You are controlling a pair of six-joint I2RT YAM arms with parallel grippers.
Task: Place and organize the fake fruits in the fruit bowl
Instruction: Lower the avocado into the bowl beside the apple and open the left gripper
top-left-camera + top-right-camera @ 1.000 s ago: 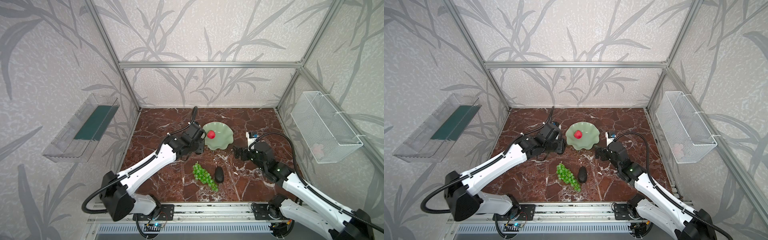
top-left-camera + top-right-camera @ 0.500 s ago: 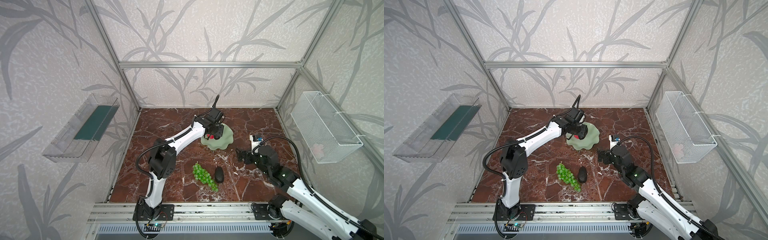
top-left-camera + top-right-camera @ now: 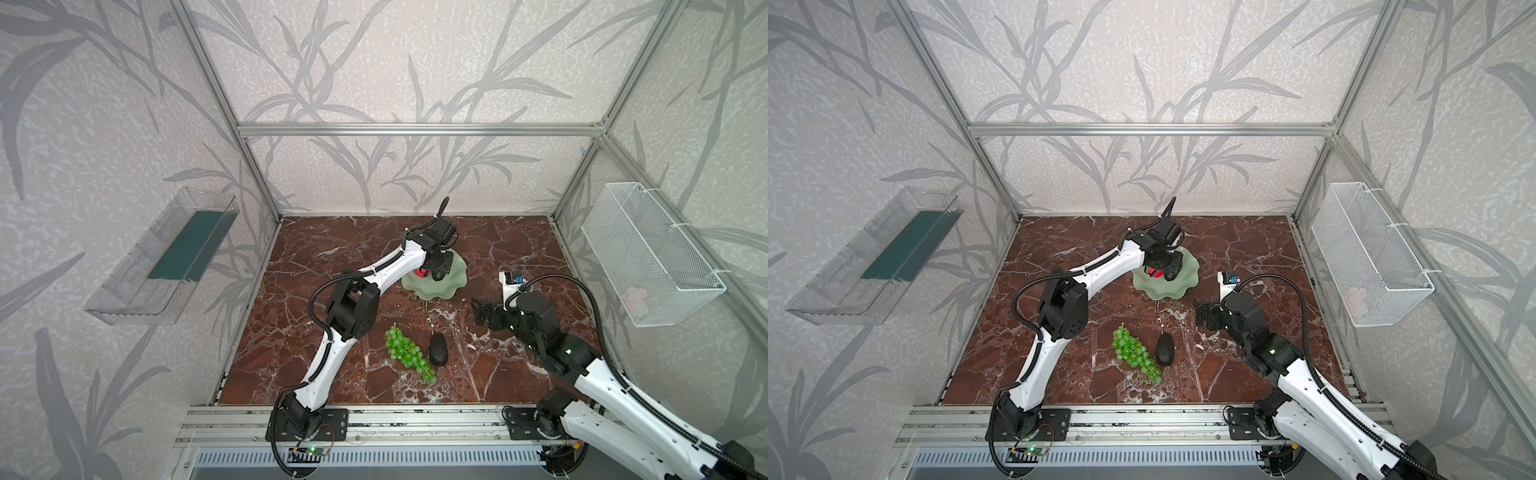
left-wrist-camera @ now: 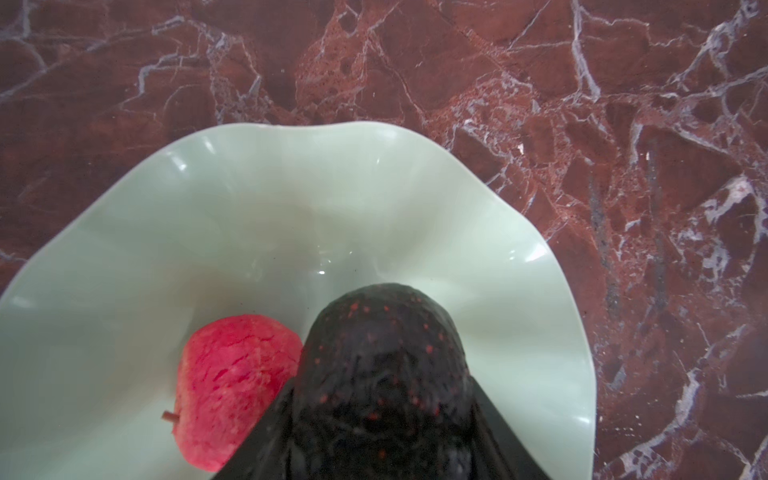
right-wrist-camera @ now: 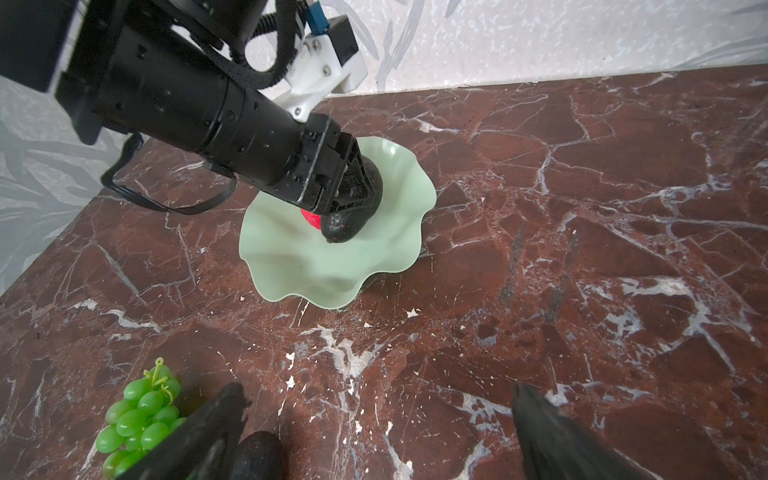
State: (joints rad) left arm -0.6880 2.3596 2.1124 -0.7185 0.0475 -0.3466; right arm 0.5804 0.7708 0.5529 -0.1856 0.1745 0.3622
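Celadon-green and glossy, the fruit bowl (image 4: 291, 199) sits right beneath the left claw (image 5: 353, 199), and that claw is clamped tight on a dark, bumpy avocado (image 4: 382, 365), nose down over the dish. Whether the tip touches the glaze yet, I cannot tell. Just beside the claw, tucked against the gripped fruit, lies the small red apple (image 4: 232, 386), already home in the bowl.

Over to the right claw (image 3: 478, 312): jaws spread wide, nothing between them, hovering low over the marble table (image 3: 332, 257). Near it, on the side away from the bowl, wait the second avocado (image 3: 438, 350) and, touching or nearly touching it, the bunch of green grapes (image 3: 409, 359).

Handling call: these avocados look stiff and light, with a pebbled skin that should grip well across the fat middle. That slick, sloping bowl could let an egg shape roll, so a low release looks wise. The grapes look floppy and may dangle, so a hold across the thick upper end of the bunch seems safest.
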